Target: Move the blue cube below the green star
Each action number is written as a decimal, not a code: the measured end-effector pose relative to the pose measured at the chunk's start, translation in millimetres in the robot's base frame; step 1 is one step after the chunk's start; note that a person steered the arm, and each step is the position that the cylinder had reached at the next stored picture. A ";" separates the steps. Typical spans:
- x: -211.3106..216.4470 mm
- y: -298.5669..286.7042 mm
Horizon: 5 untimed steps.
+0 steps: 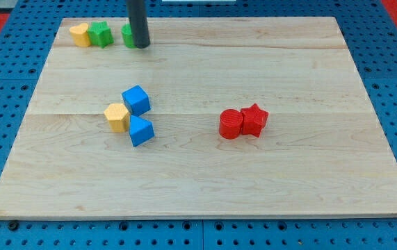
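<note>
- Nearest the view's bottom: a blue block (141, 130), wedge-like, shape not certain; touching it above-left a yellow block (117, 117), six-sided by the look; touching both, on top of the cluster, the blue cube (136, 100)
- Blue cube sits left of centre on the wooden board (302, 187), well apart from the green star (100, 33) at the view's top left
- No claw on this rig, so nothing to report as apart or clamped; just a rod; my tip (140, 44) rests at the view's top edge, right of the star, in front of a second green block (128, 36), shape hidden
- Handling, as a judgement: cube looks small, rigid, light; should slide easily on smooth wood; likely to turn if pushed off-centre; push square on a flat face, from the side away from the star; neighbours may drag along
- Count: blue two; green two; yellow two, counting the yellow piece (79, 34) left of the star; red two, a red cylinder (231, 124) touching a red star (254, 119); eight in all
</note>
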<state>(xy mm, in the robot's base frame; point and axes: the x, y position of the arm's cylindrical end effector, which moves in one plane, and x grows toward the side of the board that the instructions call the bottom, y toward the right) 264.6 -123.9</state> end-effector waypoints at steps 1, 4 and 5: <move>-10.0 10.1; 73.9 163.3; 138.0 147.8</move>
<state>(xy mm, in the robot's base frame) 402.6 23.9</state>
